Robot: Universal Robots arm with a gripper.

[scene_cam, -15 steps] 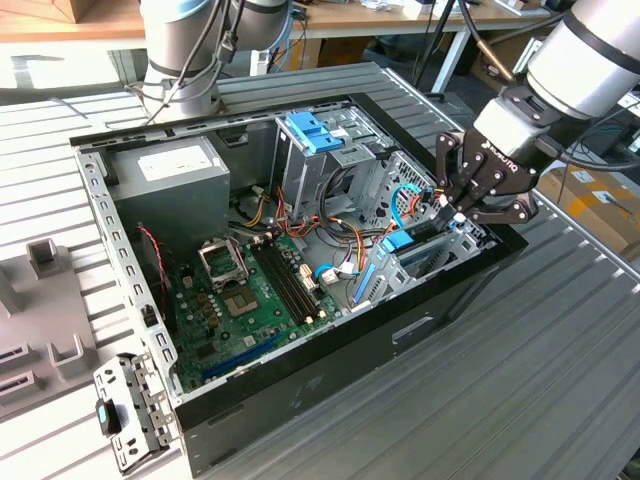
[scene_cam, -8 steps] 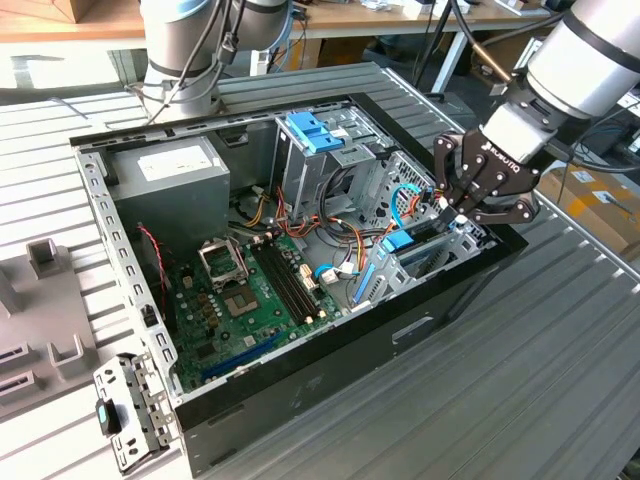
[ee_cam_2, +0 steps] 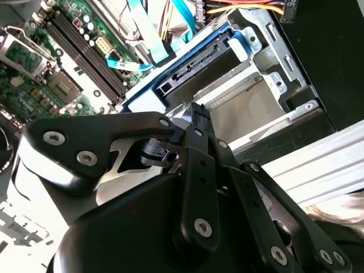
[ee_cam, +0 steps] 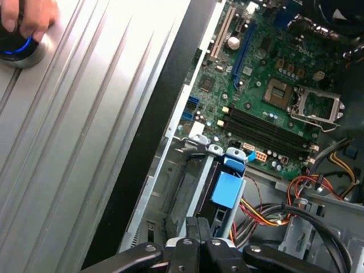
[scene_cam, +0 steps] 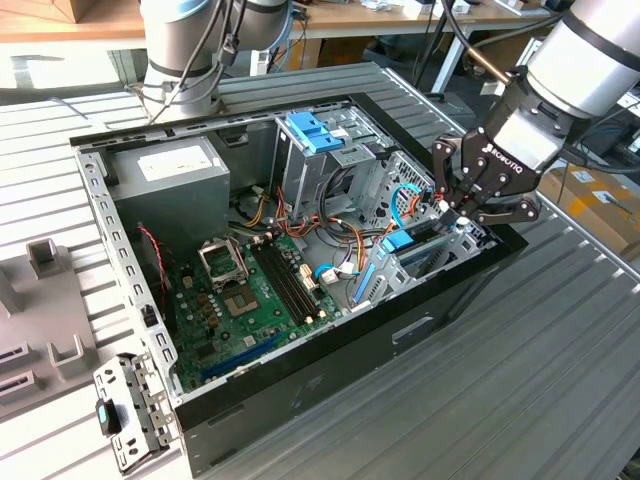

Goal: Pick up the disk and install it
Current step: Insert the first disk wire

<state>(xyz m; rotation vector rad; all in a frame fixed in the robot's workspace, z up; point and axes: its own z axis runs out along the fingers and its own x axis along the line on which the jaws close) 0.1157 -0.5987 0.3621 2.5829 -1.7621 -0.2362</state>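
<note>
Ribbed grey metal table (scene_cam: 560,400) carries the open black desktop computer case (scene_cam: 330,370), w/ the green motherboard (scene_cam: 250,300) flat on its floor. At the case corner toward the exterior view's right sits the silver sheet-metal drive bay (ee_cam_2: 273,74). The disk (ee_cam_2: 196,62), a dark slab w/ bright blue rails, lies in that bay, seemingly not fully home.

Seating step, I'd judge: press straight along the rails, keep the slab level so neither rail binds, & mind the orange & blue cables just beside the bay.

Arm reaches in from the exterior view's right, wrist tilted down over the bay. Black gripper (ee_cam_2: 197,116) has its fingers pressed together, nothing pinched, tips right at the disk's edge. Contact vs. hairline gap: can't tell.
</note>
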